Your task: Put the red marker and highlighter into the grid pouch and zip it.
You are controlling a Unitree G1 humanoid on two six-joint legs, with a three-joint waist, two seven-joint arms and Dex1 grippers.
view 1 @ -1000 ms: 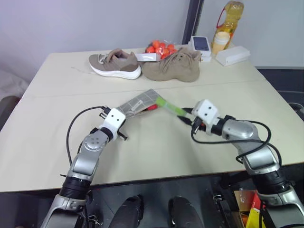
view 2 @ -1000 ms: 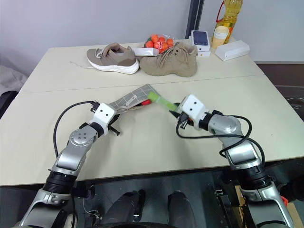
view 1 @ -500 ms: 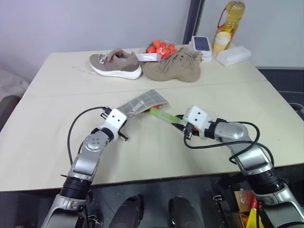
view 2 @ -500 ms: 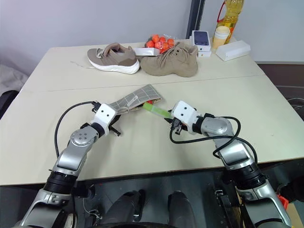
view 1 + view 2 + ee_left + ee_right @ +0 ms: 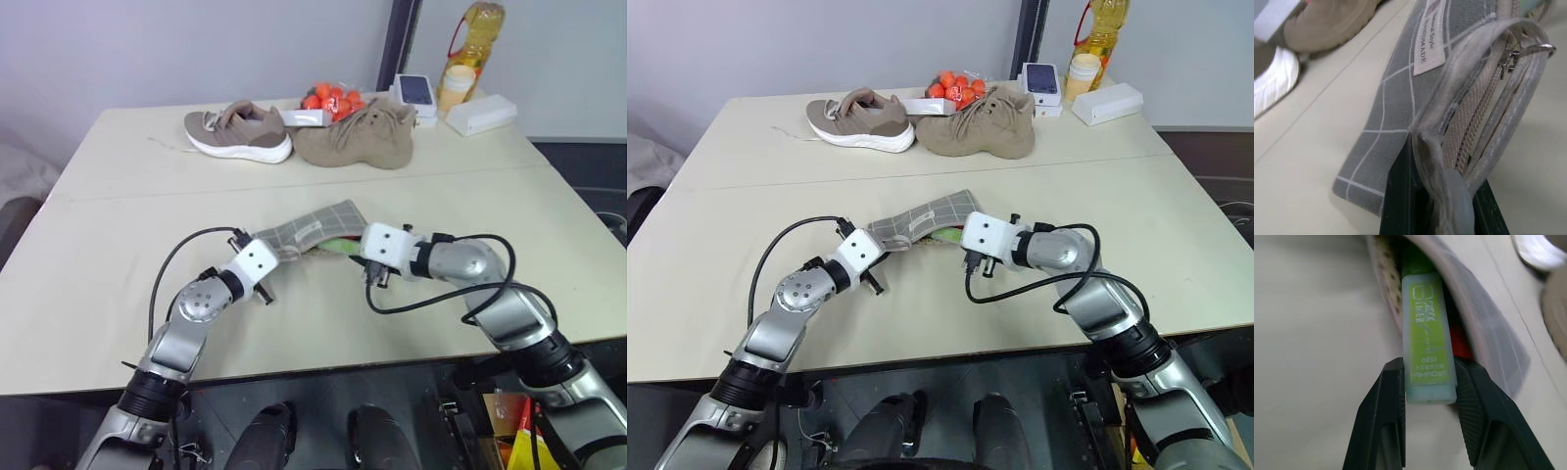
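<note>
Grid pouch: near the middle of the desk, between the two arms; its long axis runs from the left gripper away toward the desk's far right, with the far end raised. The white label faces up in the left wrist view, and the zipper mouth gapes along one long edge.
Left gripper: fingers pinched together on the pouch's near end, at the zipper edge.
Highlighter: light-green body lying along the pouch's length, leading end already inside the open mouth, blunt rear end pointing back toward the right gripper.
Right gripper: black fingers clamped on the highlighter's rear end, one on each side.
Red marker: a red bit shows inside the pouch, just beside the highlighter; the rest is hidden.
Far edge of desk: two tan shoes, touching end to end.
</note>
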